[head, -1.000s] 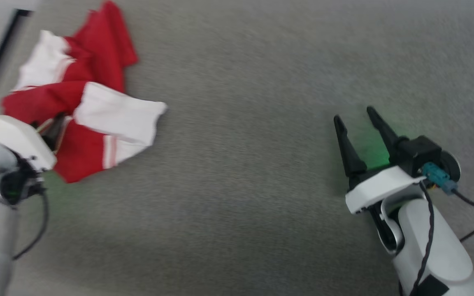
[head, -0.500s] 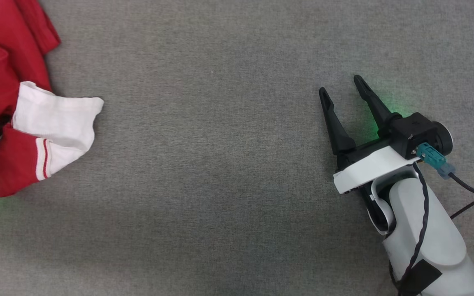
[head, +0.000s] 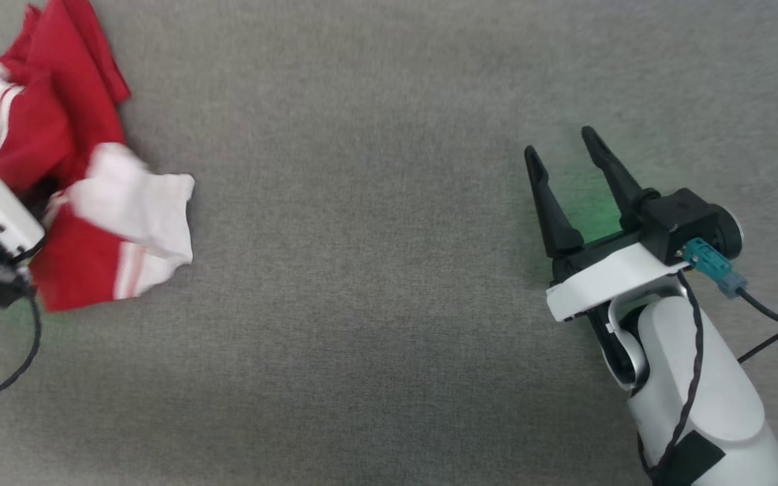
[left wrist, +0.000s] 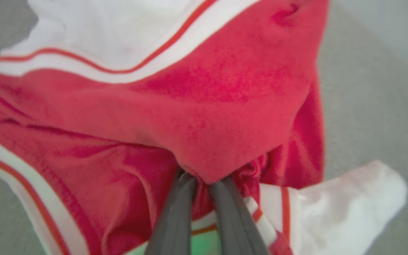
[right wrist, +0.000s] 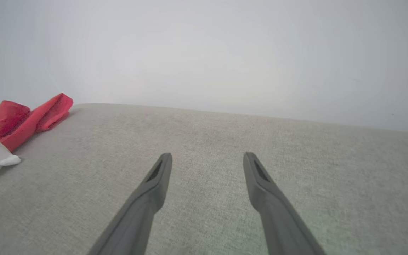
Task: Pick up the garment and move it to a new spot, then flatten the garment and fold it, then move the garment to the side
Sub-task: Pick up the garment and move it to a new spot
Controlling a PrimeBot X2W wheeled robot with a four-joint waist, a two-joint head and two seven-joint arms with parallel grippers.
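The garment is a crumpled heap of red fabric with white striped panels at the far left of the grey surface. In the left wrist view the red cloth of the garment bunches up right at my left gripper, whose two fingers are pinched together on a fold of it. In the head view my left wrist's white housing covers those fingers at the left edge. My right gripper hovers open over bare surface at the right, far from the garment, nothing between its fingers.
A grey fabric-covered surface spreads across the whole head view. In the right wrist view its far edge meets a plain pale wall. Dark cables trail off my right wrist toward the right edge.
The head camera has swung, shifting the whole picture. The white panel of the garment is blurred and sits differently than half a second ago. My right gripper stays open.
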